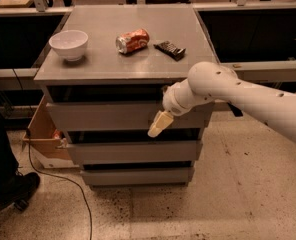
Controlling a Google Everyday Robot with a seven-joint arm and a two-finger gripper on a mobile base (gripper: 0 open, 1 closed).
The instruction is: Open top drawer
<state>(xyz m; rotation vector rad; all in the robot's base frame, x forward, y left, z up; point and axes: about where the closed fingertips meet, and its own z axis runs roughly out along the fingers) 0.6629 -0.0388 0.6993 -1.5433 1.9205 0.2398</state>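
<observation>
The top drawer is a wide plain grey front just under the cabinet top, with a dark gap above it. It stands slightly forward of the two narrower drawer fronts below. My gripper is cream-coloured, at the end of a white arm that reaches in from the right. It hangs in front of the right part of the top drawer's front, at its lower edge, pointing down and left. I cannot tell whether it touches the panel.
On the grey cabinet top are a white bowl, a crushed red can and a dark snack bar. A cardboard box stands left of the cabinet. A black cable and a person's shoe are on the floor at left.
</observation>
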